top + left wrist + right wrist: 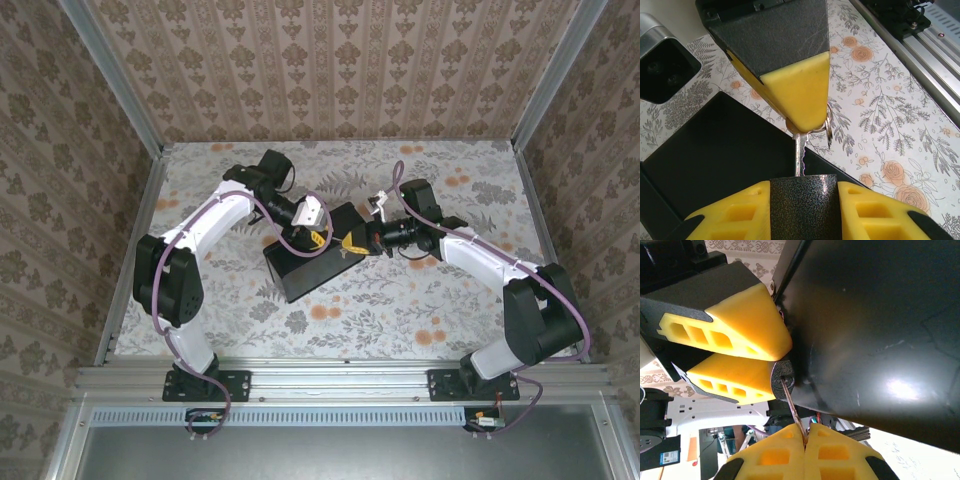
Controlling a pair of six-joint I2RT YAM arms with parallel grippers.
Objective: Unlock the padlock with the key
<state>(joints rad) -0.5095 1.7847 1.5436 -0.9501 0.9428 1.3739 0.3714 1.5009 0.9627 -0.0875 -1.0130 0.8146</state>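
Brace padlock (783, 380), pinched in left gripper (776, 359) beside black box (880, 340). Turn key (790, 402), clamped by right gripper (805, 432) and seemingly seated in keyway, squarely about its axis, without bending.

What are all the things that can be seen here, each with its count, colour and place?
padlock: one, dark grey, between the left gripper's fingers
key: one, metal, tip entering the padlock
key ring: one, silvery, at the key's head
box: one, black, middle of the table
cloth: one, pale with orange flowers, over the table
walls: three, brown patterned, around the table
arms: two, white and black, meeting over the box
left gripper: one, yellow, shut on padlock
right gripper: one, yellow, shut on key
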